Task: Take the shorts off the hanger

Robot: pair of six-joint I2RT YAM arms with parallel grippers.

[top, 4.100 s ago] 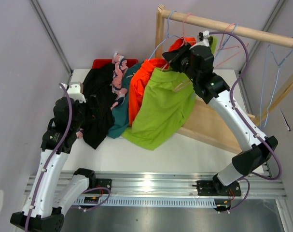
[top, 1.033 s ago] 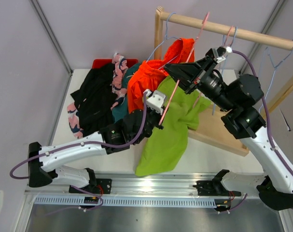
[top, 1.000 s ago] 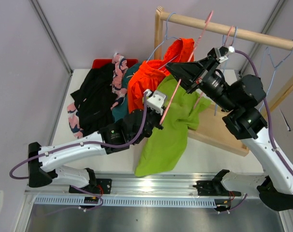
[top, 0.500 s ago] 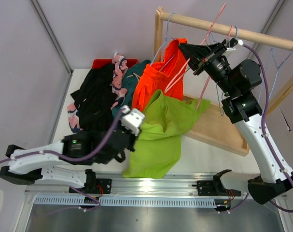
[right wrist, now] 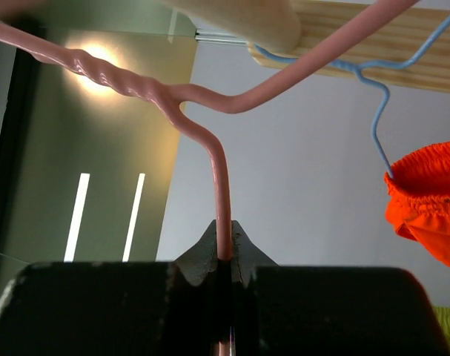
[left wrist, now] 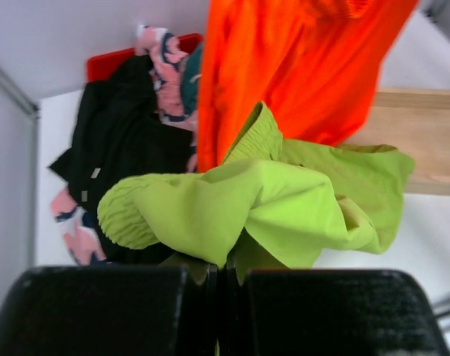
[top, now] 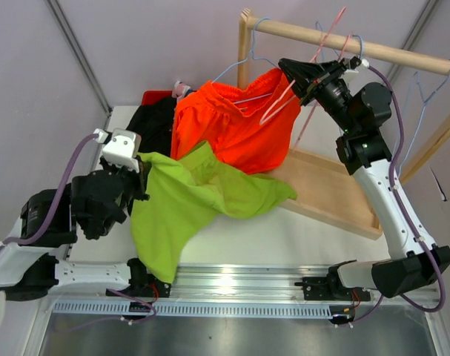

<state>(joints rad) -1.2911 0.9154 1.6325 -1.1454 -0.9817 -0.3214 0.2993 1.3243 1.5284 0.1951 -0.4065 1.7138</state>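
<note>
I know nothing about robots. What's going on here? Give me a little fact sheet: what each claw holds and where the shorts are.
Left gripper: shut on the lime green shorts
Right gripper: shut on the pink hanger, which looks bare
Lime green shorts: off the hanger, hanging from the left gripper
Orange shorts: hanging on a blue hanger from the wooden rail
Other shorts: black pair and pink-patterned pair heaped at the back left

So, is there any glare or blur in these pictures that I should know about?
Right wrist view: a lamp flares behind the pink hanger; the near wooden rod is soft. Left wrist view: even light, green shorts sharp, the dark jaws blurred. Top view: a bright reflection on the metal rail.
</note>
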